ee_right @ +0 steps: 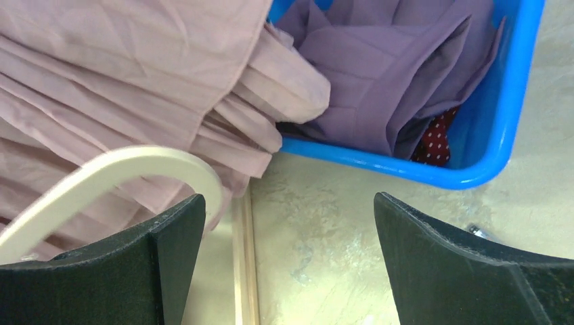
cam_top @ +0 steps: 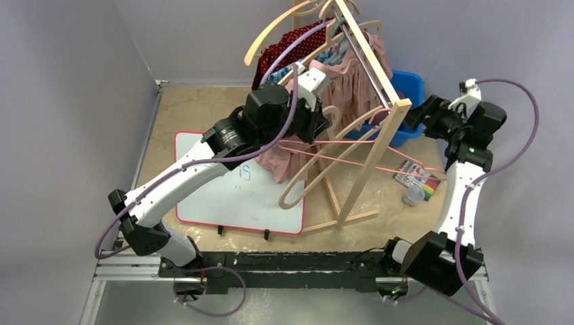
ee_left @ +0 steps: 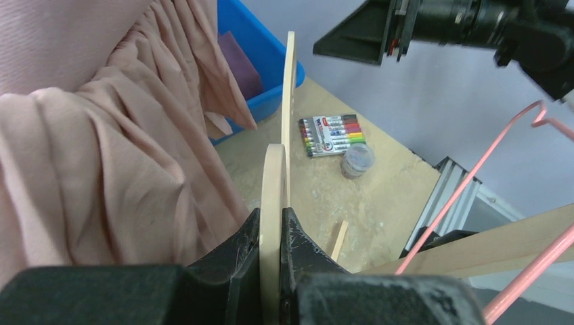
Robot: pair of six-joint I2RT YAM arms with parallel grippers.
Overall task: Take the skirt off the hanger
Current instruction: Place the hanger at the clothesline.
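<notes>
– Skirt [cam_top: 284, 161] and its surroundings: how do they lie, from the biggest thing down?

– Biggest is the table [cam_top: 196, 108]. On its far half stands a wooden rack [cam_top: 373, 162], tilted, with garments on it. A whiteboard [cam_top: 230, 196] lies flat on the near left part. The skirt, pale pink and pleated, hangs in folds at the rack's left side, under the left arm's wrist.

– And it is fixed to what?

– From the pictures I cannot tell. It lies against a wooden hanger [ee_left: 272, 203], on that hanger's left.

– Next down?

– A blue bin [cam_top: 409, 84] behind the rack's right end, with purple cloth [ee_right: 379, 68] inside. A pink wire hanger [cam_top: 352, 142] lies across the rack's lower part.

– The grippers?

– The left gripper [ee_left: 271, 230] is clenched on the wooden hanger's thin edge, one finger on each face. The right gripper [ee_right: 288, 223] stands released, jaws wide with nothing between them, over the right part of the bin.

– Smallest things?

– A marker pack [cam_top: 414, 175] on the right of the table, and a small jar [cam_top: 413, 196] just beside it.
</notes>
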